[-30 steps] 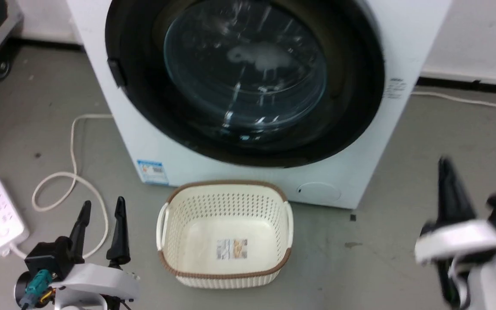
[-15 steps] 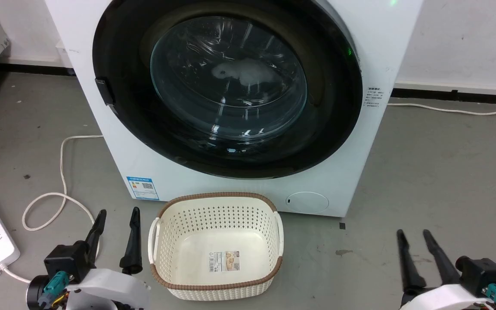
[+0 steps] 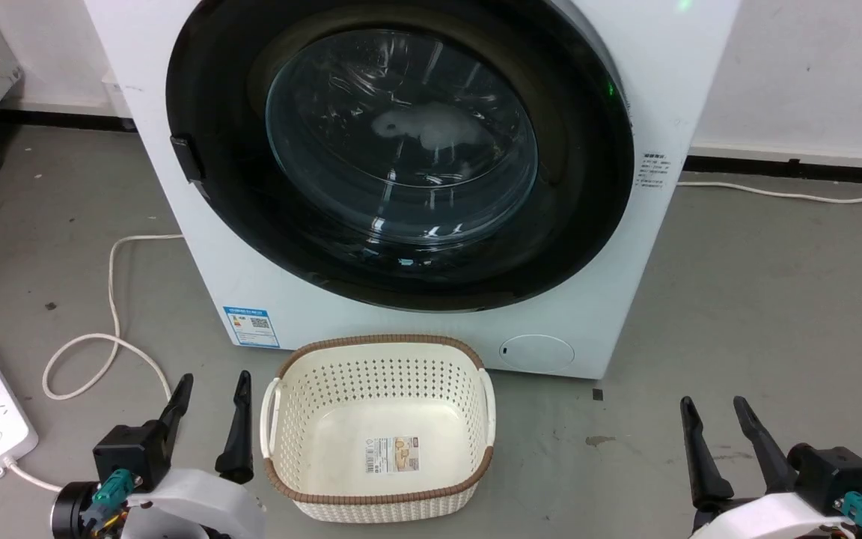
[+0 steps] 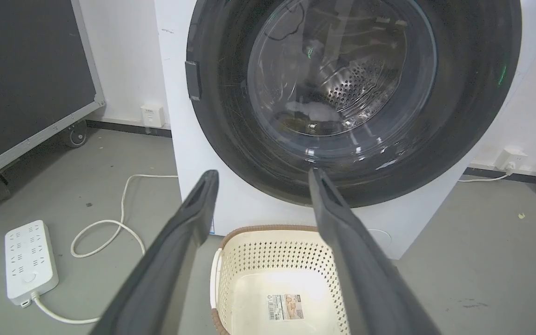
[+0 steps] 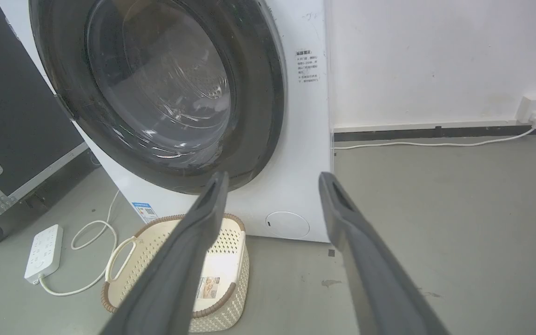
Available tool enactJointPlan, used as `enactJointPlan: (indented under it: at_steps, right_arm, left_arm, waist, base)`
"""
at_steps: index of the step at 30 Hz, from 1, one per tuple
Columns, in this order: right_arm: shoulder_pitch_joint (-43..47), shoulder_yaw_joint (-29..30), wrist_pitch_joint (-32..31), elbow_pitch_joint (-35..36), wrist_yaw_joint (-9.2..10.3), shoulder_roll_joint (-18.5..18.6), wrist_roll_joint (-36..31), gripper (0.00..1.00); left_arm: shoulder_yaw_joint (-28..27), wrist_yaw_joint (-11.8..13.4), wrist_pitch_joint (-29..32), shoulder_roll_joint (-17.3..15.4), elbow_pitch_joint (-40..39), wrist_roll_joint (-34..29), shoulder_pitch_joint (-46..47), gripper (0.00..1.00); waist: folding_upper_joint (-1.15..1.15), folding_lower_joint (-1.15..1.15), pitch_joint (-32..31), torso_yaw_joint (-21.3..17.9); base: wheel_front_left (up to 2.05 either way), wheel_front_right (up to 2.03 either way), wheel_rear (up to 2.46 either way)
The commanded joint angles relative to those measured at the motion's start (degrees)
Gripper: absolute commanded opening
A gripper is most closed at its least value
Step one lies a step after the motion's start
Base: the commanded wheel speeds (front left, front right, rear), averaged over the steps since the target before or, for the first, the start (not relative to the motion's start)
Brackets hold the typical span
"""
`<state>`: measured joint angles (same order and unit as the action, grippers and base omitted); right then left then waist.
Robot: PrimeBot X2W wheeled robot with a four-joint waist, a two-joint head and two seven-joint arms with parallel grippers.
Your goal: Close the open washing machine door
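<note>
Door (image 3: pixel 401 142) sits flush in front recess of machine (image 3: pixel 670 75); looks shut, task likely done. Left gripper (image 3: pixel 214 376) low at basket's left, fingers spread, empty. Right gripper (image 3: pixel 713 402) low over bare floor at right, fingers spread, empty.

Risks:
- Latch catch cannot be judged; door may spring back out if not clicked.
- Basket (image 3: pixel 378 343) on floor just before machine; any re-push reach could knock it.
- Cord (image 3: pixel 113 299) loops on floor at left; could snag wheels.

You can read no text here. The blue sticker (image 3: pixel 251 326) on the washing machine (image 3: pixel 371 323) and the basket label (image 3: pixel 393 454) are too small.
</note>
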<state>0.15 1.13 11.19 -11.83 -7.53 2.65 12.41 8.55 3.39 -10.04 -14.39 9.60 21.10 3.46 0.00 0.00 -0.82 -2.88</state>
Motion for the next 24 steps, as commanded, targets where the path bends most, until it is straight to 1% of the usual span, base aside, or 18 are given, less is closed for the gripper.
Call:
enactJointPlan:
  at_steps: [1, 8, 9, 24]
  right_arm:
    - [0.9, -0.2, 0.1, 0.3, 0.04, 0.2, 0.4, 1.0]
    - [0.5, -0.6, 0.4, -0.2, 0.04, 0.2, 0.9, 1.0]
    - [0.0, -0.5, 0.1, -0.2, 0.0, 0.0, 0.5, 0.0]
    - [0.0, -0.6, -1.1, 1.0, 0.0, 0.0, -0.7, 0.0]
  left_arm:
    - [0.1, 0.2, 0.1, -0.3, -0.1, -0.2, 0.1, 1.0]
    - [0.2, 0.4, 0.3, -0.6, 0.3, 0.1, 0.6, 1.0]
    - [0.1, 0.2, 0.3, -0.5, 0.2, 0.2, 0.1, 0.0]
    - [-0.8, -0.1, 1.2, 0.6, -0.8, -1.8, -0.2, 0.0]
  waist:
    - [0.0, 0.0, 0.0, 0.0]
    - [0.0, 0.0, 0.2, 0.1]
    - [0.0, 0.0, 0.2, 0.1]
    - [0.0, 0.0, 0.3, 0.4]
  base:
    - [0.0, 0.0, 0.0]
    - [0.0, 0.0, 0.0]
    - [0.0, 0.0, 0.0]
    - [0.0, 0.0, 0.0]
